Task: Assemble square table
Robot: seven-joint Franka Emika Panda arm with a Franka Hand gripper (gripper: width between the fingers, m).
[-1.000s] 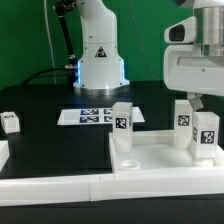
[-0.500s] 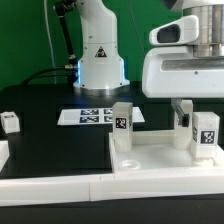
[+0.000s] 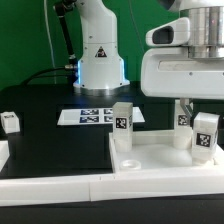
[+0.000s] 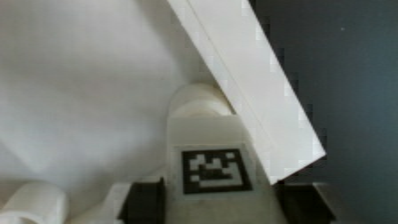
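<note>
A leg block standing by the table top rim is straddled by the gripper, though whether it is clamped cannot be told; firm closure, then screwing-in, is judged to be needed.

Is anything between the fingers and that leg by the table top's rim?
Nothing visible is in the way. In the wrist view the leg sits directly between the fingers, with no other part in the gap. The raised rim runs close along one side of the leg, beside it rather than across the fingers' path.
</note>
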